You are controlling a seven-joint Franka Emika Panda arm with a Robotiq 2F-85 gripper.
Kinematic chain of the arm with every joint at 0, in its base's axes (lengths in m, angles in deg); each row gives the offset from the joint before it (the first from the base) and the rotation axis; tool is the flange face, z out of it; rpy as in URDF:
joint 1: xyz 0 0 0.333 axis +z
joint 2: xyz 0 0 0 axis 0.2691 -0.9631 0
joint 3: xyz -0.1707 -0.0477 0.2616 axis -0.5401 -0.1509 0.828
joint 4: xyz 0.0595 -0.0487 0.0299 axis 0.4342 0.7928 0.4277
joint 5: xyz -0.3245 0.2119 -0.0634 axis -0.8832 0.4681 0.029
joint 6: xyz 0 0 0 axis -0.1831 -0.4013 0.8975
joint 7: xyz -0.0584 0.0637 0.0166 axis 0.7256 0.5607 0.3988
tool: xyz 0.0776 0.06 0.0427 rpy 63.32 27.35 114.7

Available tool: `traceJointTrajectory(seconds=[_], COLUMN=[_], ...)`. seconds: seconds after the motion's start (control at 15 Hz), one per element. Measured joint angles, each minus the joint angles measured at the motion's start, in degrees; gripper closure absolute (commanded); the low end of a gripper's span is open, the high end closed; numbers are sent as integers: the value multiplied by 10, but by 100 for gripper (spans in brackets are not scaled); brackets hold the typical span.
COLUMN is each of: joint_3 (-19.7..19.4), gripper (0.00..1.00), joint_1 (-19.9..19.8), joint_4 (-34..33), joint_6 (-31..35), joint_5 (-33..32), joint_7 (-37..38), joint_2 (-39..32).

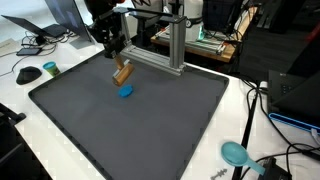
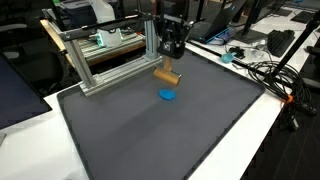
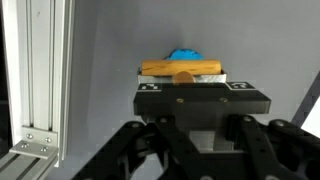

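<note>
Black Robotiq gripper (image 3: 195, 86) fills the near part of the wrist view; fingers closed about halfway on a tan wooden roller (image 3: 182, 68), gripped by its upright handle, its cylinder hanging below the pads; just beyond the cylinder a small blue rounded piece of play dough peeks over its far edge; in both exterior views the gripper (image 1: 118, 60) (image 2: 168, 58) hangs over the far part of a dark grey rubbery mat (image 1: 150, 130) (image 2: 170, 140), cylinder (image 1: 123, 73) (image 2: 166, 75) tilted and off the mat, blue piece (image 1: 125, 91) (image 2: 167, 96) lying on the mat right under or just in front of it; whether cylinder and blue piece touch, cannot tell; further back a silver aluminium extrusion frame (image 1: 175, 45) (image 2: 110, 60) stands at the mat's far edge, close beside the arm; past that a white table (image 1: 250, 110) with cables and monitors, and a teal round-headed tool (image 1: 235, 153) well apart from the gripper at the mat's corner; judgement on handling: grip looks centred, so keep the squeeze even and the wrist steady so the roller does not pivot; move slowly near the blue piece, since a nudge would slide it on the mat; keep clear of the frame upright.
</note>
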Motion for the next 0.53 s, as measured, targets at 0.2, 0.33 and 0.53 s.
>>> traceJointTrajectory(seconds=[0.2, 0.33, 0.53], joint_3=[1, 1, 1], gripper=[53, 53, 78], joint_1=[1, 1, 1], joint_4=[1, 1, 1], joint_6=[28, 41, 42], joint_5=[6, 7, 7], joint_7=[35, 41, 43], joint_2=[-14, -22, -23])
